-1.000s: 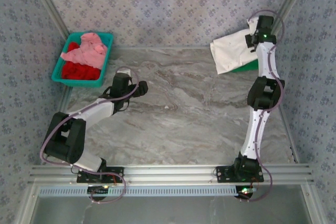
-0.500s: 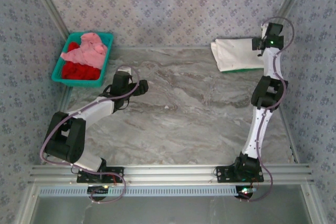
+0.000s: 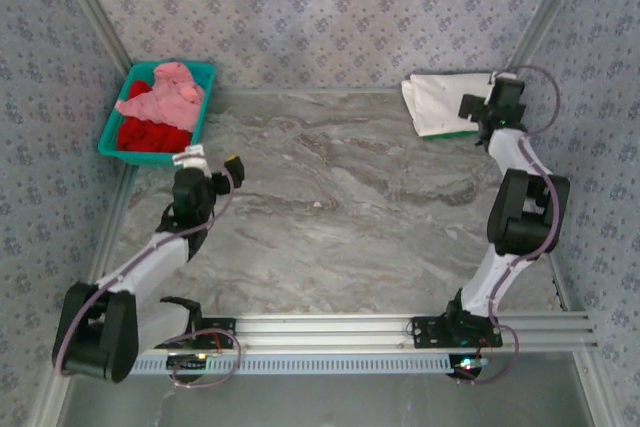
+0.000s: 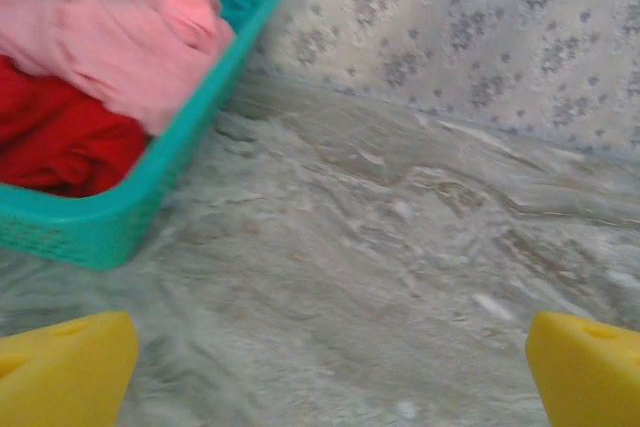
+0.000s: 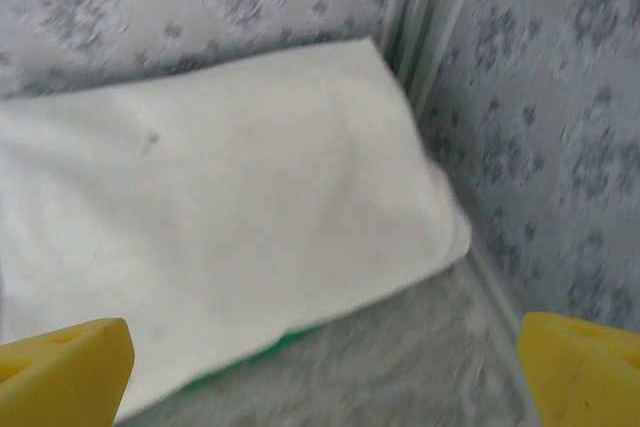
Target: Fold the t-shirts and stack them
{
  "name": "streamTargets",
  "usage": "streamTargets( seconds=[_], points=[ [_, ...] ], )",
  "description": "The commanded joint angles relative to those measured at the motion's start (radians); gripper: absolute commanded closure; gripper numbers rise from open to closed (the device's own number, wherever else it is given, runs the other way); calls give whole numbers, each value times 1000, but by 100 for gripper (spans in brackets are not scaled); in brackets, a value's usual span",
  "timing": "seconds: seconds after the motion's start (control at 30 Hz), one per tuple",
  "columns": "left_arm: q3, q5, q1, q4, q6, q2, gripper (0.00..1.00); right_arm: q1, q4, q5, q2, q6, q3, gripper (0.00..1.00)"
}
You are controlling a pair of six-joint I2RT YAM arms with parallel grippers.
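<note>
The cream-white t-shirt (image 3: 438,103) lies folded at the back right corner of the table. It rests on the green t-shirt (image 3: 461,134), of which just a sliver pokes out at the near edge. The right wrist view shows the white shirt (image 5: 220,207) and the green edge (image 5: 290,339) close ahead. My right gripper (image 3: 471,107) hovers beside that stack, open (image 5: 320,372) and holding nothing. The pink t-shirt (image 3: 165,95) and red t-shirt (image 3: 150,135) sit crumpled in the teal basket (image 3: 205,97). My left gripper (image 3: 215,169) is open (image 4: 325,377) over bare table, just right of the basket (image 4: 120,217).
Patterned walls close in the table at the back and both sides, and a metal corner post (image 5: 425,17) stands right behind the stack. The marbled tabletop (image 3: 340,207) stretches between the basket and the stack.
The right gripper let go of the white shirt, which now lies flat on the green one, and drew back. The left arm pulled back and swung left, close to the basket.
</note>
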Motion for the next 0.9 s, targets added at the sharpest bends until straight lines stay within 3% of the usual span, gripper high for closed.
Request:
streamTargets(
  seconds=[0.0,0.07,0.13,0.17,0.3,0.33,0.4,0.53,0.6,0.67,0.73,0.8,0.87],
  points=[
    [-62,-171,16,116,126,-52,0,64,93,65,-145,97,-159,0],
    [-85,-208,31,109,201,-62,0,123,152,125,-221,137,-289,0],
    [-149,-214,63,203,253,-55,0,209,244,193,-275,132,-420,0],
    [-172,-193,90,245,262,-44,0,257,280,232,-291,80,-470,0],
    [-183,-117,213,250,197,25,0,526,405,580,-348,-141,-650,0],
    [-185,-98,233,269,179,53,0,550,430,587,-358,-172,-691,0],
    [-190,-70,256,330,163,118,0,536,415,562,-356,-143,-725,0],
    [-150,15,263,416,188,255,0,363,403,398,-345,50,-775,0],
    [-145,24,263,458,196,308,0,313,411,344,-340,50,-775,0],
    [-152,49,263,545,205,385,0,308,594,307,-322,-64,-827,0],
    [-175,125,246,649,258,445,0,297,675,238,-314,-69,-873,0],
    [-180,141,194,645,331,437,0,280,728,196,-310,-91,-902,0],
    [-160,143,168,621,371,445,0,222,816,58,-315,-73,-960,0]
  ],
)
